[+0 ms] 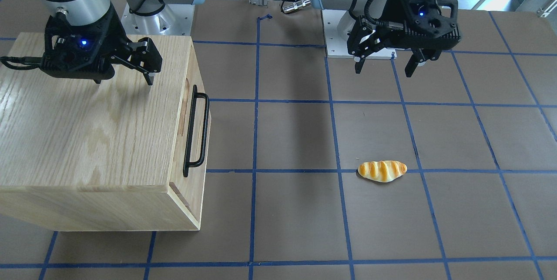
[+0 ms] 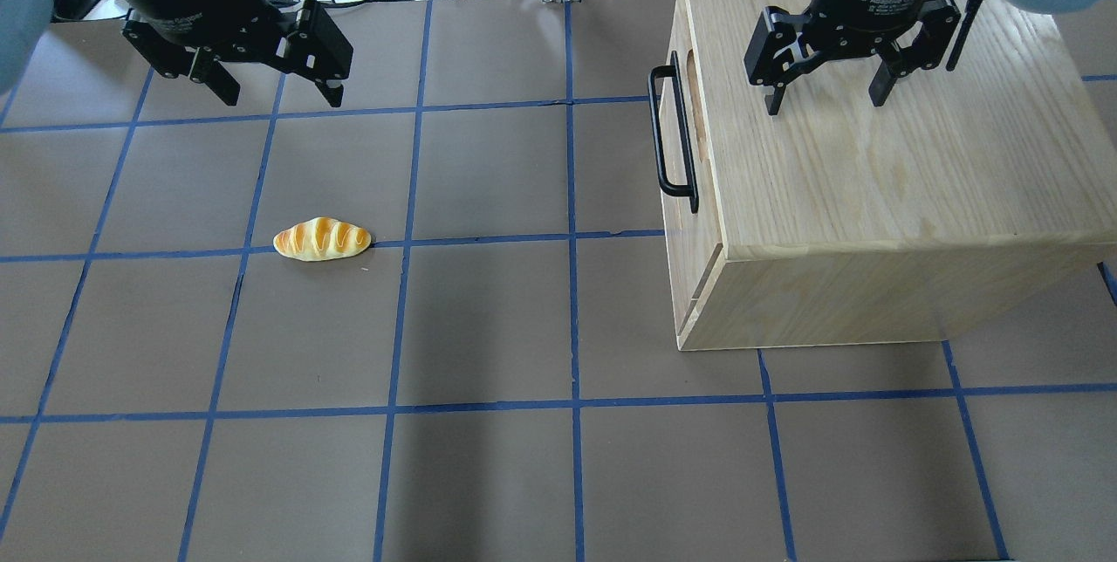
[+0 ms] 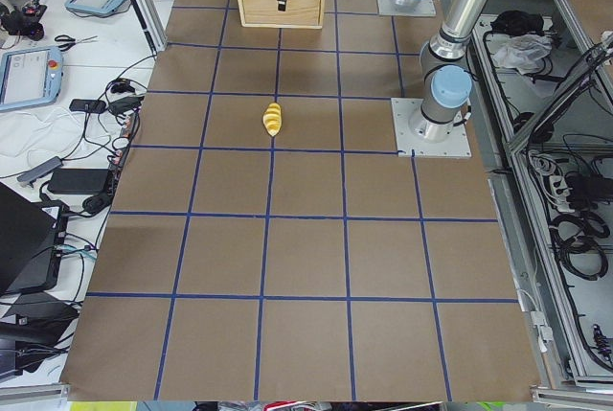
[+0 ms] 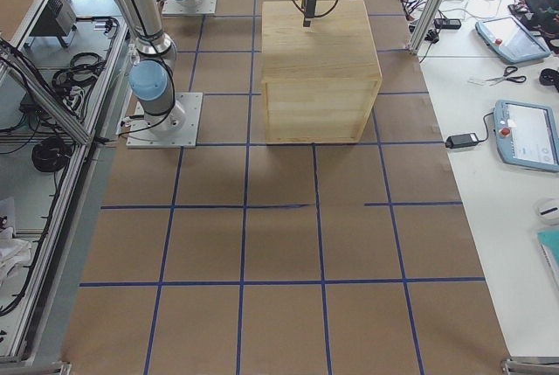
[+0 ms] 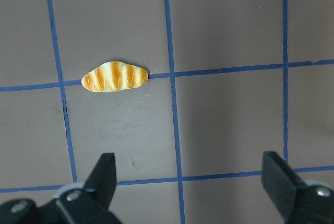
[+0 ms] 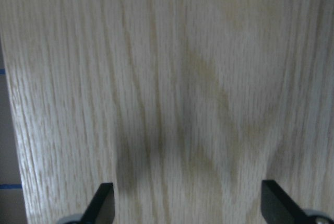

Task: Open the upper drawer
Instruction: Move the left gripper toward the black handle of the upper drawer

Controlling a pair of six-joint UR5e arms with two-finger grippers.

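Overhead exterior shows our right gripper (image 2: 825, 104) spread above the cabinet top (image 2: 916, 178), the upper drawer (image 2: 694, 152) below and beside it; we advise straddling its handle (image 2: 656, 134) squarely, then pulling straight

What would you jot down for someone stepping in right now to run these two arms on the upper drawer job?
Left gripper: open, empty, above bare table, well apart from the bread roll.
Right gripper: open, empty, hovering over the cabinet top, not at the handle.
Upper drawer: looks shut, its front flush with the cabinet; the black bar handle faces the middle of the table.
Done: nothing on the drawer itself yet.
Left: bring a gripper, probably the right, down to the handle, close on it and pull the drawer out.
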